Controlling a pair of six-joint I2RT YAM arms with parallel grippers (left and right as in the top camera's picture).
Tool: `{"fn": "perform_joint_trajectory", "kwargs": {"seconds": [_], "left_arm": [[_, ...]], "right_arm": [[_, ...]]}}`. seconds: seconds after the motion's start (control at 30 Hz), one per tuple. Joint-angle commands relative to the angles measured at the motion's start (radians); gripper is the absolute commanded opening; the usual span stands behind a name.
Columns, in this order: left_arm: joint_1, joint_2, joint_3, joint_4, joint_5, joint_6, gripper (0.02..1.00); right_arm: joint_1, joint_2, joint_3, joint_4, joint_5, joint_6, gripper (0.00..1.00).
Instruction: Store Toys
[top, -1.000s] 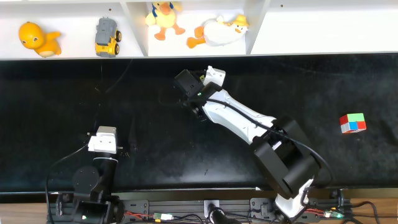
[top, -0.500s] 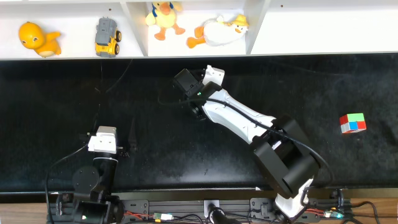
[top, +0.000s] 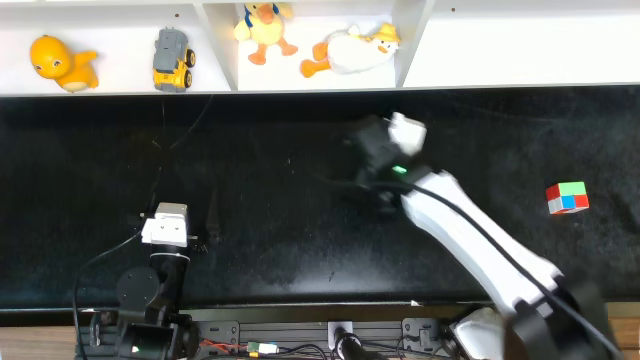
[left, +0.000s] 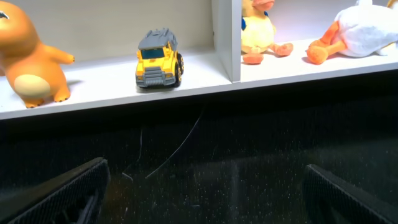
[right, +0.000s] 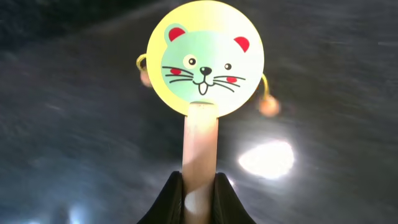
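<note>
On the white shelf (top: 520, 60) at the back, L to R: an orange toy figure (top: 62, 60), a yellow toy truck (top: 172, 58), then past the divider a duck plush (top: 264, 28) and a white goose plush (top: 350, 50). L hand (left: 211, 194) sits high over the black worktop (top: 100, 150), fingers spread wide, nothing in it. R hand (right: 199, 186) is pinched tight on the wooden handle of a rattle drum (right: 205, 59), held over mid-worktop, short of the shelf, w/ beads dangling either side. Far R, a colour cube (top: 567, 198) lies on the worktop. To do this well, I'd say: the grip is far from the head, so it could swing. Go steady, clear the shelf lip, lay it deep in the bay R of the goose, and mind the beads snagging. No writing legible; the drum shows just a printed cat face.
</note>
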Motion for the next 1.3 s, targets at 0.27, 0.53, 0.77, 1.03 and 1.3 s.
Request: {"fn": "perform_joint_trajectory", "kwargs": {"seconds": [0.27, 0.53, 0.77, 1.03, 1.3], "left_arm": [[0.003, -0.010, -0.006, 0.004, 0.009, 0.018, 0.998], [0.003, -0.010, -0.006, 0.004, 0.009, 0.018, 0.998], [0.003, -0.010, -0.006, 0.004, 0.009, 0.018, 0.998], [0.003, -0.010, -0.006, 0.004, 0.009, 0.018, 0.998], [0.003, -0.010, -0.006, 0.004, 0.009, 0.018, 0.998]], "right_arm": [[-0.224, -0.193, 0.012, -0.057, -0.018, -0.595, 0.045], [-0.384, -0.078, 0.101, 0.061, -0.048, -0.817, 0.045], [-0.401, 0.095, 0.262, 0.142, -0.076, -0.875, 0.042], [-0.402, 0.272, 0.401, 0.246, -0.100, -0.898, 0.042], [-0.449, 0.389, 0.460, 0.283, -0.130, -0.898, 0.045]]}}
